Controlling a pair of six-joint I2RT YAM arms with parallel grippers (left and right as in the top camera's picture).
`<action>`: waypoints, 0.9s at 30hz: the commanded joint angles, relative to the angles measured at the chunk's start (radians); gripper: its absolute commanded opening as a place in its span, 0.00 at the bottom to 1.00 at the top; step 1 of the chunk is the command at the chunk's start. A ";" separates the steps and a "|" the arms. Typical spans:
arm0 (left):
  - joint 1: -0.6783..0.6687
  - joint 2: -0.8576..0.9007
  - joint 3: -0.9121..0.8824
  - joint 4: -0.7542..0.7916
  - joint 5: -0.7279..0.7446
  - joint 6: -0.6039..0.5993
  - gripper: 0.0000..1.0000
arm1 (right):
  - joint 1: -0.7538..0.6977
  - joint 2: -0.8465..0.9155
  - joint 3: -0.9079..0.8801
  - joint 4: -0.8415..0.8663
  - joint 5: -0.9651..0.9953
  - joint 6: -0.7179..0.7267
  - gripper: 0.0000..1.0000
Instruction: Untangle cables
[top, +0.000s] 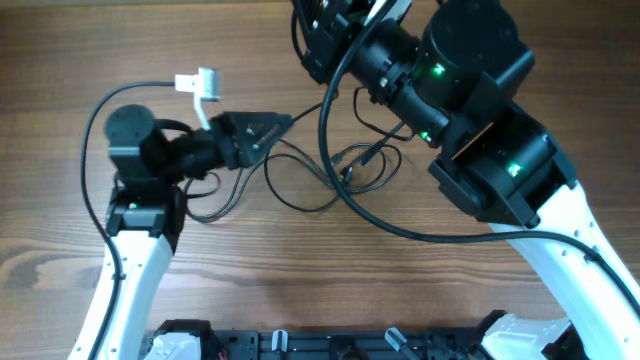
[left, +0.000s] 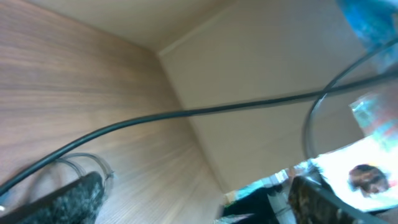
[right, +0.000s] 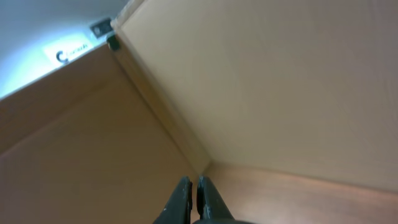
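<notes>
On the wooden table (top: 300, 290), between my two arms, the cables (top: 322, 178) lie as loose thin black loops. They are spread flat near the middle and cross one another, with a small plug end (top: 350, 168) showing among them. My left arm (top: 135, 215) rises from the near left, bends and lies level, reaching right. This puts my left gripper (top: 278, 124) at the left rim of the loops; from above I cannot tell whether it touches them. In the left wrist view the left gripper (left: 196, 182) is rolled on its side, its jaws wide apart with nothing between them. A black cord (left: 186, 113) crosses the blurred view beyond the fingers (left: 68, 200), and I cannot tell whether it is one of the cables or an arm wire. My right arm (top: 520, 170) climbs from the near right corner and stretches over the right part of the loops toward the far edge, where its wrist runs out of the overhead picture. A thick black wire (top: 400, 229) from that arm sweeps across the table by the loops. My right gripper (right: 191, 190) is tipped upward, facing pale panels. Its jaws are closed almost to touching, and I see a thin black cable pinched between them.
</notes>
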 joint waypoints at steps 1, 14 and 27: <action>-0.121 -0.003 0.002 -0.043 -0.213 0.393 1.00 | -0.003 0.005 0.005 -0.018 -0.071 0.000 0.04; -0.339 -0.003 0.002 -0.011 -0.817 0.600 0.96 | -0.108 0.005 0.005 -0.040 -0.414 0.190 0.04; -0.401 0.061 0.002 0.021 -0.817 0.551 0.04 | -0.191 0.005 0.005 -0.066 -0.439 0.205 0.04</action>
